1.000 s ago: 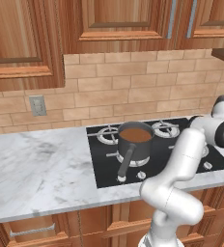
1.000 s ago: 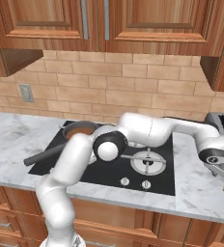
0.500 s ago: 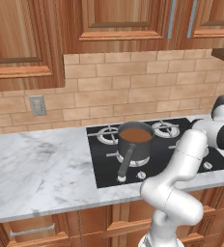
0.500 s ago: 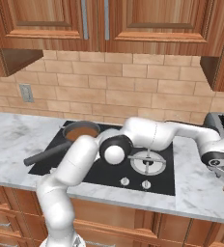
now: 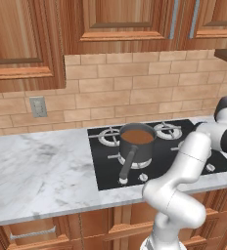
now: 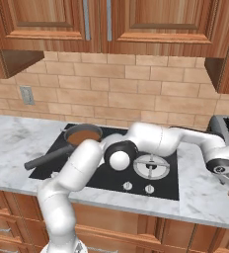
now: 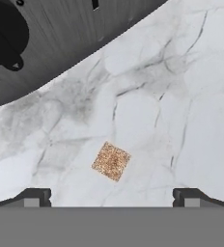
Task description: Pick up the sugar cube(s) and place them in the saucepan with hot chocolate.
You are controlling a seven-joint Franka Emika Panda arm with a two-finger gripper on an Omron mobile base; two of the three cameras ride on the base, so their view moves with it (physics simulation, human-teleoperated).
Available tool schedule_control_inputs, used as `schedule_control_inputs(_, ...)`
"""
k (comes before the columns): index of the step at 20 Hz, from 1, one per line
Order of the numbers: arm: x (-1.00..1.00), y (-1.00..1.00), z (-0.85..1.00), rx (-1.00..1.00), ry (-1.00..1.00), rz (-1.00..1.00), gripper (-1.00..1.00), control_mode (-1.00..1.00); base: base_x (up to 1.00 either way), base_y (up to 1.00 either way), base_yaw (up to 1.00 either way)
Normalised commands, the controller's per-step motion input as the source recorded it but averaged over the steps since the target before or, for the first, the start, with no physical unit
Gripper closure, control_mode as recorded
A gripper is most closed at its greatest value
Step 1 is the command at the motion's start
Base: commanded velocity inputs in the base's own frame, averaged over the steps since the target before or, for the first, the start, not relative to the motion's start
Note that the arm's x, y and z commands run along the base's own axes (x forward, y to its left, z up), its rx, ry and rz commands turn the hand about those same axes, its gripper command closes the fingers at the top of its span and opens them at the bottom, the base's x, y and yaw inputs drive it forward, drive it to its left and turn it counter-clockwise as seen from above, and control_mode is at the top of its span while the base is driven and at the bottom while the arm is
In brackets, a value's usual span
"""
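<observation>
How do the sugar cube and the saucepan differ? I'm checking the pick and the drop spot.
The sugar cube is a tiny speckled tan block; the saucepan is a far larger round dark grey pot with a long handle. The cube lies on the marble counter right of the stove, under the open end effector; the saucepan stands on a burner, filled with brown liquid. Both rest upright and untouched.

Bright, even rendered light, soft shadows, no glare or blur.
</observation>
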Motion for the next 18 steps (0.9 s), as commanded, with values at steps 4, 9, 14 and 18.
schedule_control_inputs(4, 0.03, 0.00, -0.21, 0.00, 0.01, 0.00, -1.00, -1.00, 0.00, 0.00, 0.00)
schedule_control_inputs(9, 0.17, -0.02, -0.23, 0.00, 0.06, 0.00, -1.00, -1.00, 0.00, 0.00, 0.00)
schedule_control_inputs(14, 0.16, -0.10, -0.14, 0.00, 0.05, 0.00, -1.00, -1.00, 0.00, 0.00, 0.00)
schedule_control_inputs(18, 0.00, -0.11, -0.05, 0.00, 0.04, 0.00, -1.00, -1.00, 0.00, 0.00, 0.00)
